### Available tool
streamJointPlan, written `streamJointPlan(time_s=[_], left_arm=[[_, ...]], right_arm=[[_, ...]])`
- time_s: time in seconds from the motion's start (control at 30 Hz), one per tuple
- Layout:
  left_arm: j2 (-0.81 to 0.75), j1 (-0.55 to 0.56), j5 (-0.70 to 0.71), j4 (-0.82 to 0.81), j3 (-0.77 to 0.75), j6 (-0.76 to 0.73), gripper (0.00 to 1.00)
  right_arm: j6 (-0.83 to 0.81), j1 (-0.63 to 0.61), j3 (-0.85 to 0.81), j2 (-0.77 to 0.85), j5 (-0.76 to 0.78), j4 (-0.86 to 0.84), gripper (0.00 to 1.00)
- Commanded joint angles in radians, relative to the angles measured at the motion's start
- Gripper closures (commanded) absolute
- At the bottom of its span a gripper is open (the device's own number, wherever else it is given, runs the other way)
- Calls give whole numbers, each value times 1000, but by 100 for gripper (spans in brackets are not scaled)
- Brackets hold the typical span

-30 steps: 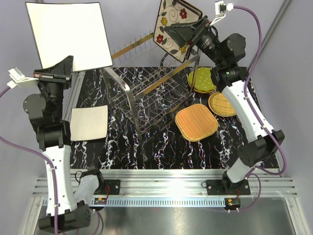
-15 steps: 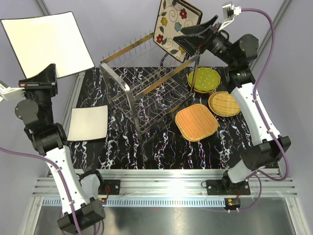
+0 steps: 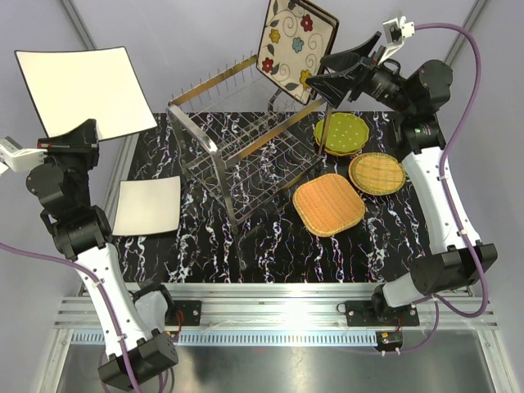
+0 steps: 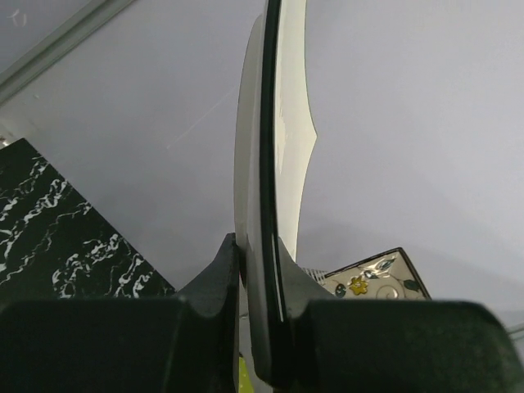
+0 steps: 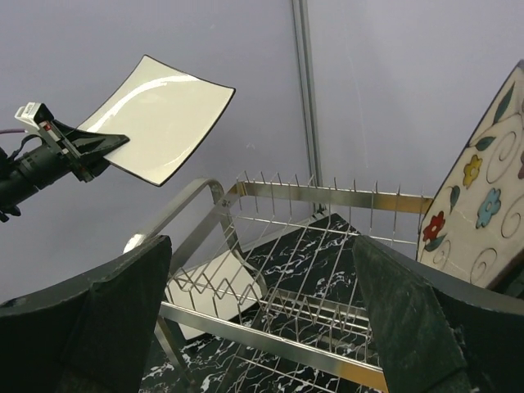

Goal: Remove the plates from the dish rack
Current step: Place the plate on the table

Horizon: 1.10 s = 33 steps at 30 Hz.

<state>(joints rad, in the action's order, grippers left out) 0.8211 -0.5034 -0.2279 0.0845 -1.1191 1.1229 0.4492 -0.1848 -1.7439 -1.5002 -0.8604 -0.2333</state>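
Our left gripper [image 3: 84, 131] clamps the cream plate [image 3: 82, 86] by its edge; our right gripper [image 3: 319, 72] stands wide apart, holding nothing, near the flowered plate [image 3: 295, 45].

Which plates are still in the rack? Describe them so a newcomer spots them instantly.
Start at the chrome dish rack in the middle of the view. At its far right end two square plates stand on edge, one close behind the other. The front one is painted with red, yellow and blue flowers; the square plates outside the rack are plain cream, and the plates right of the rack are woven or dotted.
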Motion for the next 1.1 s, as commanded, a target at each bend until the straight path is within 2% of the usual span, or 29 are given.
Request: streamJointPlan(time_s=[0.0, 0.27, 0.5, 1.07], left_arm=[[-43, -3, 50, -172, -56, -52, 100], [-43, -3, 78, -66, -2, -133, 100], [-51, -3, 58, -75, 139, -158, 100], [-19, -3, 15, -81, 314, -175, 100]], right_arm=[[-27, 24, 17, 43, -35, 15, 0], [-29, 53, 55, 64, -34, 15, 0], [-32, 76, 93, 97, -43, 15, 0], [-17, 125, 190, 143, -49, 17, 0]])
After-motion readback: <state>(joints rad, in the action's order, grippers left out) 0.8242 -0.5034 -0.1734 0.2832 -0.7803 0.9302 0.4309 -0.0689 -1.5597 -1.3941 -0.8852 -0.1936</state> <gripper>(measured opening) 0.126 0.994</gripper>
